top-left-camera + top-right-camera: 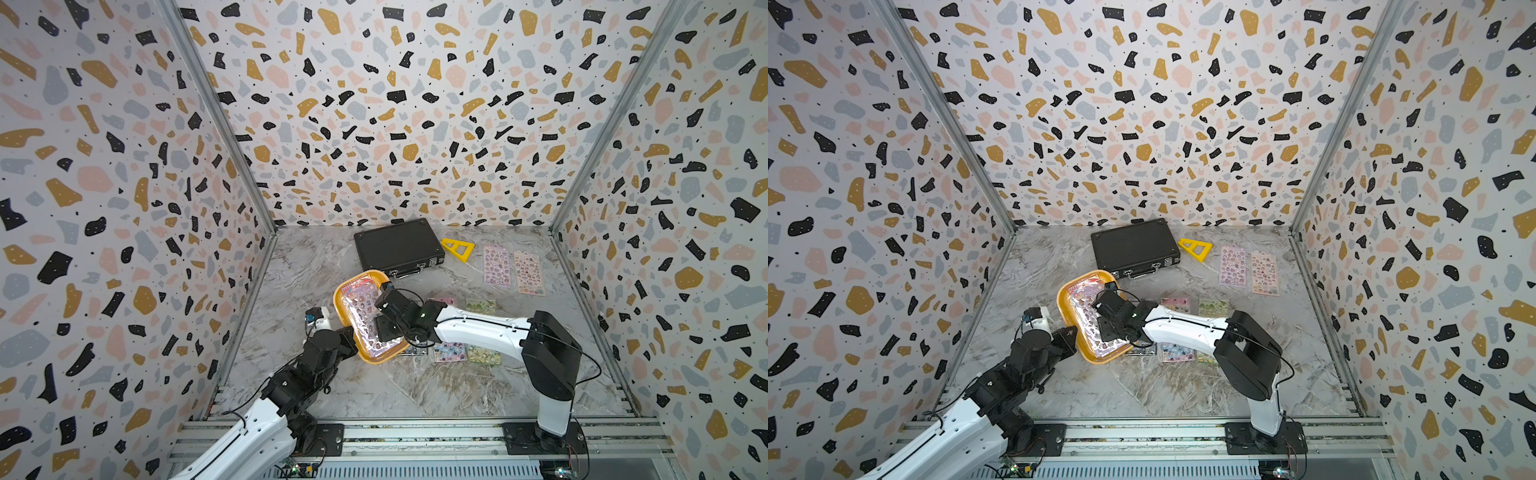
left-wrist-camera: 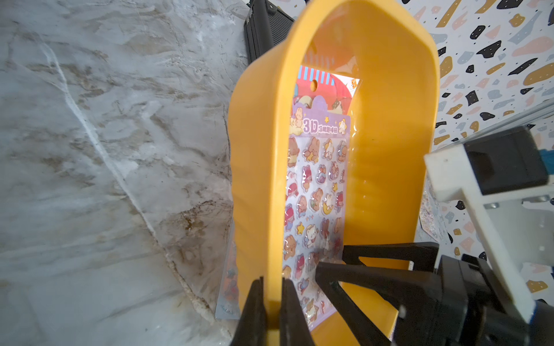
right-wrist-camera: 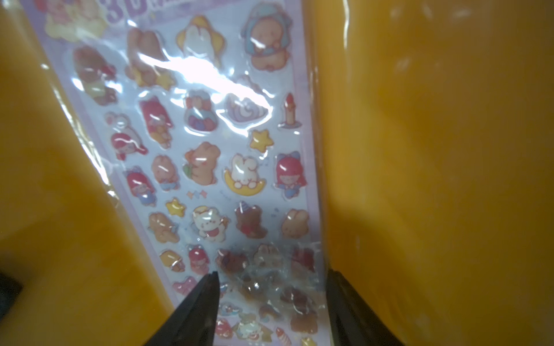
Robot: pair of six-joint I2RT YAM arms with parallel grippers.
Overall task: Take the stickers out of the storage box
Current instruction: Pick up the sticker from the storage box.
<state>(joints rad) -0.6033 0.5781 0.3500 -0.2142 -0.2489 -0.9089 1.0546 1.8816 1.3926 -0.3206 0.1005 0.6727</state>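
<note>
The left gripper [image 2: 272, 283] is clamping fully down on the long side rim of the storage box [image 2: 389, 149], with the yellow-orange edge pinched between its two fingers. The right gripper [image 3: 271, 278] is reaching inside the box with its jaws standing partly apart. Its fingertips [image 3: 209, 280] are pressing on the near end of the top purple sheet [image 3: 215, 155], and the glossy wrap is wrinkling between them; nothing is being lifted. The stickers [image 1: 360, 309] inside the box are lying along its floor. The purple sheet's "3D" header is pointing toward the far end, and a red sheet [image 2: 322, 81] is peeking out beyond it. In both top views the box is sitting near the middle of the surface [image 1: 415, 386], just in front of the black briefcase [image 1: 399, 247]. Its long axis is running away from the arm bases toward the back wall, slanting a little. It is appearing tipped, though how far I cannot tell. More sheets [image 1: 496, 266] are lying flat on the surface to the right.
</note>
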